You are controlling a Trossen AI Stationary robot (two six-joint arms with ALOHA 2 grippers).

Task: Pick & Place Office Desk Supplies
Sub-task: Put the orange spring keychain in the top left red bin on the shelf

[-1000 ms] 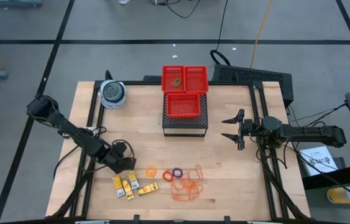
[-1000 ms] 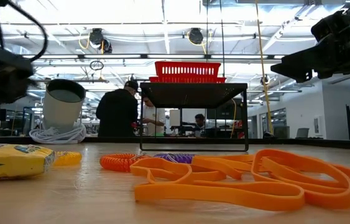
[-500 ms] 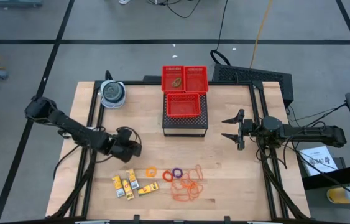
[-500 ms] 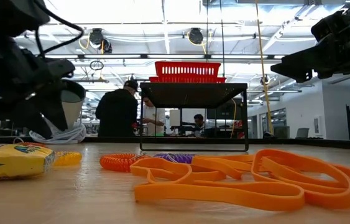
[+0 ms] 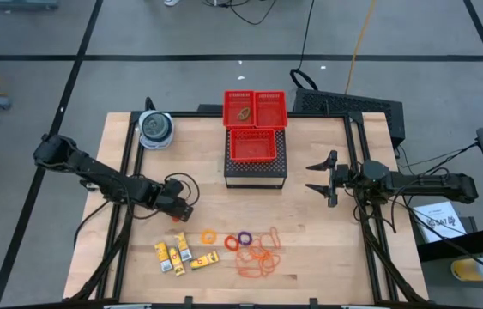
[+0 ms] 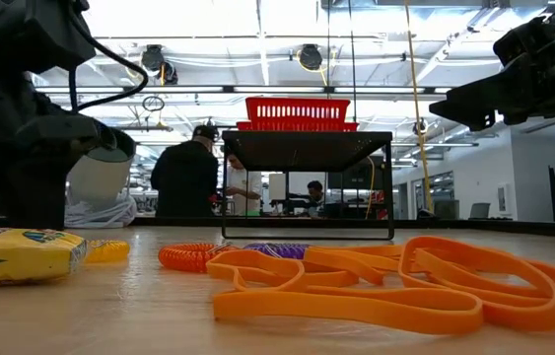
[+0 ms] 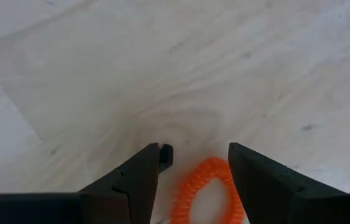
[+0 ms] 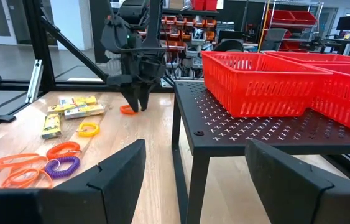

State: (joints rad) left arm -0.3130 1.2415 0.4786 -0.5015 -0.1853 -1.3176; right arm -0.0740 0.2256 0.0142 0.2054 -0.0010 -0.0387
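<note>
My left gripper point(image 5: 181, 212) points down near the table's left middle, half open over a small orange coil ring point(image 7: 209, 190); the right wrist view shows the gripper point(image 8: 138, 104) low over the wood. Nearer the front edge lie four yellow packets point(image 5: 178, 255), a yellow-orange ring point(image 5: 208, 235), an orange-red ring point(image 5: 231, 245), a purple ring point(image 5: 244, 238) and a heap of orange rubber bands point(image 5: 258, 256). My right gripper point(image 5: 320, 176) waits open at the right, level, pointing toward the table's left. My left gripper has the orange coil ring just past its two open fingertips, not held by them. The fingers come from above, pointing steeply down. The ring lies flat on the table.
A black perforated stand point(image 5: 256, 167) at the far middle carries three red mesh baskets point(image 5: 256, 120). A round blue-grey container point(image 5: 155, 129) stands at the far left corner. Bare wood lies between the stand and the left gripper. People stand in the room behind.
My left gripper has swung away from the yellow packets toward the table's far edge and a little to the right, rolling about its own axis as it went. Its finger gap looks unchanged. The loose rings, packets and bands have stayed put.
</note>
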